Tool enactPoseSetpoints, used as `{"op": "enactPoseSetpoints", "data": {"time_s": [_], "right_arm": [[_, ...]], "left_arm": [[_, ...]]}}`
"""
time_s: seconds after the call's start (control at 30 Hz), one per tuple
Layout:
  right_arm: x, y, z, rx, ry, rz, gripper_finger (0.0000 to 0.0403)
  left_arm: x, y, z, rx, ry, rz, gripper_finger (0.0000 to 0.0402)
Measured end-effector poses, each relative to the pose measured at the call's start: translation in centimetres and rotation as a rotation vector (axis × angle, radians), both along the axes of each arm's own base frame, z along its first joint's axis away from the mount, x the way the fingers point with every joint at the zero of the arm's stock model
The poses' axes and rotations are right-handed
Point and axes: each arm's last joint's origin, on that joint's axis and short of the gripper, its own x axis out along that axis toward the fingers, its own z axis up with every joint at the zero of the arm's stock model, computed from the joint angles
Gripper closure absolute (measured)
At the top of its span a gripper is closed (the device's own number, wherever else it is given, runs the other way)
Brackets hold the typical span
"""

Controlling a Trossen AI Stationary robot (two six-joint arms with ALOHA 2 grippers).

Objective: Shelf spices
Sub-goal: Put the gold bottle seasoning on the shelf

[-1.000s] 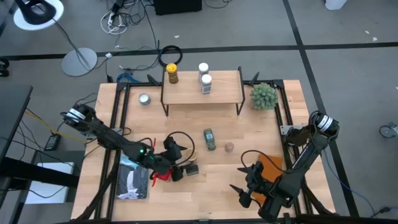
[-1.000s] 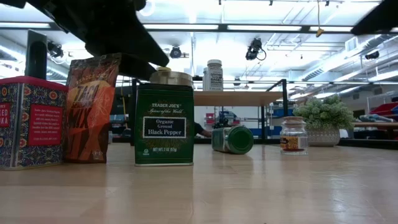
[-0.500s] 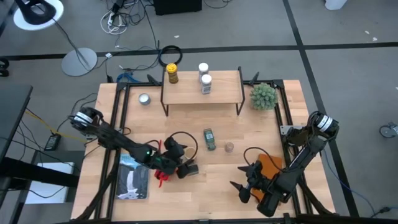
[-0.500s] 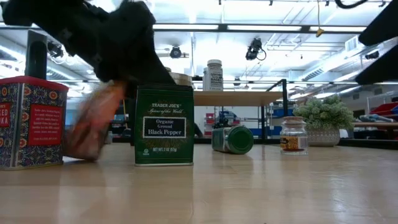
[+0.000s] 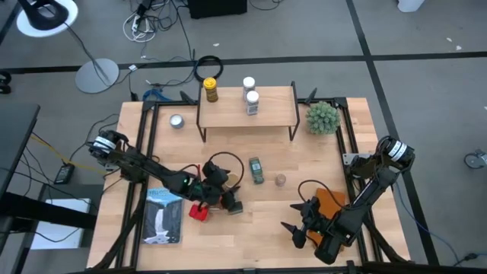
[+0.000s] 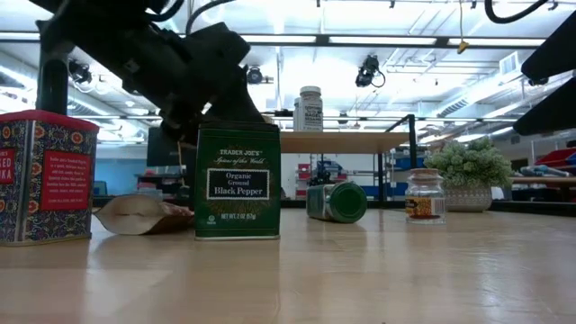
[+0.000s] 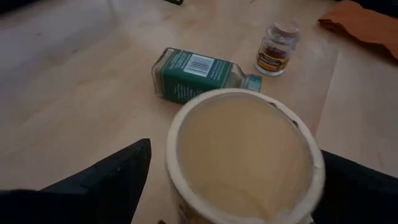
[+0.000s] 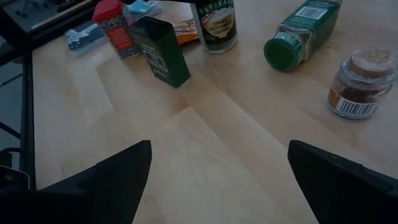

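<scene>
From above, the shelf (image 5: 247, 106) stood at the far side of the bench (image 5: 304, 160). Three jars rested on it: one with a yellow lid (image 5: 210, 89) at its left end and two with white lids (image 5: 250, 96) near the middle. The left end effector (image 5: 215, 185) hovered over a cluster of spices at the bench's centre-left, beside a red tin (image 5: 199, 212) and a dark box (image 5: 233, 205). A green jar (image 5: 256, 170) lay on its side, with a small tan-lidded jar (image 5: 281, 180) just beside it. The right end effector (image 5: 304, 221) waited near the front right, fingers spread wide, holding nothing.

At bench height, the red tin (image 6: 43, 177), a fallen packet (image 6: 144, 214) and the black pepper box (image 6: 238, 180) stood in the foreground. The left arm loomed above them.

From the left wrist, a pale-lidded jar (image 7: 244, 152) sat directly between the widely spread fingers (image 7: 106, 177); contact could not be determined. The green jar (image 7: 202, 71) lay beyond it.

From the right wrist, the spread fingers (image 8: 109, 180) framed bare wood. The box (image 8: 160, 51), green jar (image 8: 301, 34) and tan-lidded jar (image 8: 360, 83) stood well apart from them.
</scene>
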Motion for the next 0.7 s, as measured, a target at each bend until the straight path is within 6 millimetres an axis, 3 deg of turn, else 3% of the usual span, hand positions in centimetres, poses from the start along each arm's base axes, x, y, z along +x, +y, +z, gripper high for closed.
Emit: {"op": "enactPoseSetpoints", "data": {"time_s": [0.2,0.47,0.7], "right_arm": [[0.0,0.0,-0.01,-0.002,0.001,0.001,0.0027],[0.02,0.02,0.01,0.0,-0.001,0.001,0.0027],[0.71,-0.17,0.1,0.021,-0.01,-0.008,0.0027]], "left_arm": [[0.25,0.72,0.03,-0.004,-0.003,0.022,0.0054],[0.3,0.66,0.12,-0.025,0.001,-0.008,0.0135],[0.83,0.03,0.64,-0.032,0.007,-0.198,0.0137]]}}
